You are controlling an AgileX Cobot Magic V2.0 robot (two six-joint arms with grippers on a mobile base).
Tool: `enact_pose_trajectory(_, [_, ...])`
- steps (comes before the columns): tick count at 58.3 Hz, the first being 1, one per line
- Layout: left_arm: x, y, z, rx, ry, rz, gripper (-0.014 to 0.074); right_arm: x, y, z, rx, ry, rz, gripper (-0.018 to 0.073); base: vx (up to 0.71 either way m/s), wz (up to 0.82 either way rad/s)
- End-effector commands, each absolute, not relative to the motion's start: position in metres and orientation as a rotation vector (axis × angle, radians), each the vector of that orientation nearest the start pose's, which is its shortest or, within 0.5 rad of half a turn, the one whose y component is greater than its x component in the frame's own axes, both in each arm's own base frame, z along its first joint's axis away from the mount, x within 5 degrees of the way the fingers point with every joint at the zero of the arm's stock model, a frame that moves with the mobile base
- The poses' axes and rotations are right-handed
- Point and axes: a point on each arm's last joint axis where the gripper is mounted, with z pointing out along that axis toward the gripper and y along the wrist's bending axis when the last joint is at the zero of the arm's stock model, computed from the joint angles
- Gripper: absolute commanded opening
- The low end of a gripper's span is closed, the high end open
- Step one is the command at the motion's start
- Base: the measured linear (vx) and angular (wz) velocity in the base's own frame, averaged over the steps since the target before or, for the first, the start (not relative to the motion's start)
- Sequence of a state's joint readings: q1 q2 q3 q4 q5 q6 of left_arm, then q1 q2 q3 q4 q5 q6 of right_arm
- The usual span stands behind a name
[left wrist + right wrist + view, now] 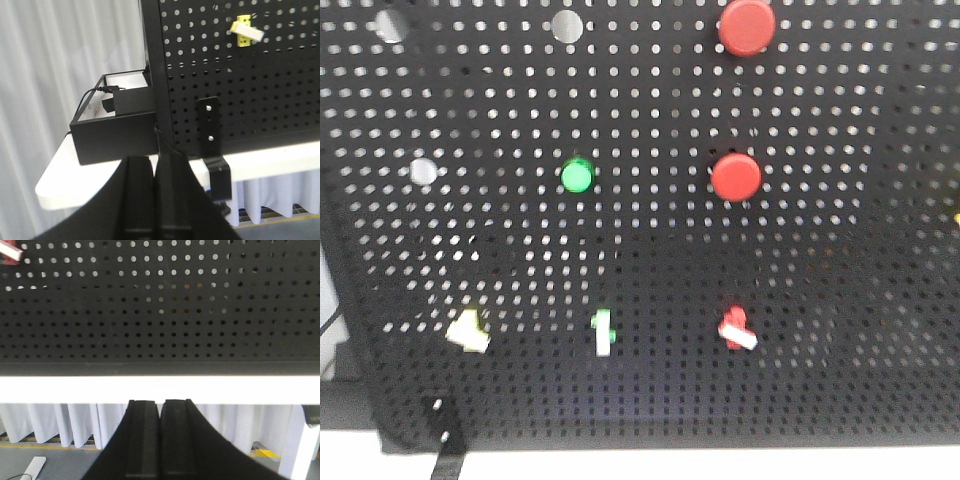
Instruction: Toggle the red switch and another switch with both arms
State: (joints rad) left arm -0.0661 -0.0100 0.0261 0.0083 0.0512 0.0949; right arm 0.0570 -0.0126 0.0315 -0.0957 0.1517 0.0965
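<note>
Black pegboard (640,250) fills the view: red switch (737,328) low right, cream switch (467,330) low left. Both pinched together, left gripper (153,165) and right gripper (161,406) hang below; each should rise squarely onto its lever tip.

Three toggles on the board's (650,250) bottom row, both grippers clear of them.
We see the red switch (737,328) at the right, white lever tip angled down-right. The pale yellow switch (467,330) is at the left, whitish lever also angled down. The left gripper (154,165) and right gripper (161,405) have their fingers pressed together, each sitting low and well apart from its switch.
</note>
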Motion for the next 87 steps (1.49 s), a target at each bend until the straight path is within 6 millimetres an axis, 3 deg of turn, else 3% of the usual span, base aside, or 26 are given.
enact_pose_trajectory(1, [0.056,-0.004,0.201,0.117,1.477,0.025,0.0002,0.056,0.003,0.196,-0.049,1.565,0.029,-0.0006,0.19,-0.01])
enact_pose_trajectory(70, [0.056,-0.004,0.203,0.117,1.455,0.026,0.0002,0.056,0.003,0.197,-0.049,1.549,0.031,-0.0006,0.05,0.0])
enact_pose_trajectory(81, [0.056,-0.004,0.206,0.113,1.432,0.024,0.0002,0.055,0.004,0.208,-0.055,1.436,0.041,-0.0006,0.0,0.0])
enact_pose_trajectory(87, [0.054,-0.003,0.218,0.092,1.334,0.008,0.0002,0.053,0.005,0.221,-0.055,1.308,0.06,-0.0006,0.0,0.0])
